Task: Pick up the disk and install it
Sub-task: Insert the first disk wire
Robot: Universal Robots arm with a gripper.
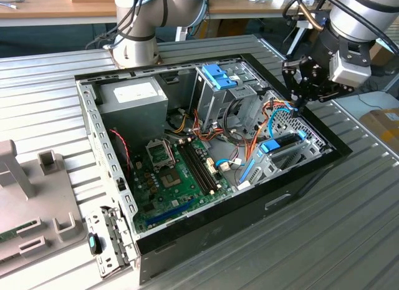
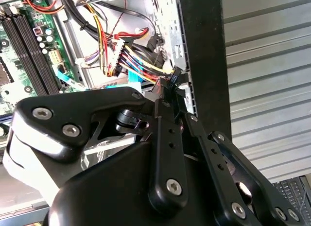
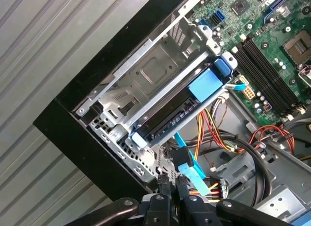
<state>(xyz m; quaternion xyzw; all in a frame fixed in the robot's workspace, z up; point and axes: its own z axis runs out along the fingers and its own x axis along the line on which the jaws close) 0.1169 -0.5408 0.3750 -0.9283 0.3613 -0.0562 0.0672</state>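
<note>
**Disk seated in its bay, gripper holding something small above the case edge**

The disk [image 3: 180, 114], a flat drive in a bright blue plastic carrier, lies in a slot of the silver metal bay [image 3: 146, 75] at the corner of the open computer case [image 1: 312, 168]. In the first wrist view its dark edge and blue frame sit level within the bay, with a blue tab at one end. In the exterior view the same blue carrier [image 1: 277, 145] shows low in the case, towards the exterior view's right.

Just beside the bay run orange, yellow and red cables [image 3: 214, 133] and a light blue data cable [image 3: 187, 160]. Beyond them is the green motherboard [image 1: 181, 171], and behind it a second drive cage with a blue latch [image 1: 218, 75].

The gripper [image 1: 298, 103] hangs above the case rim near the bay, apart from the disk. Its fingers are drawn together and hold something small.

As a judgement: the disk appears to be placed already. Whether it is fully latched or cabled cannot be told.
</note>
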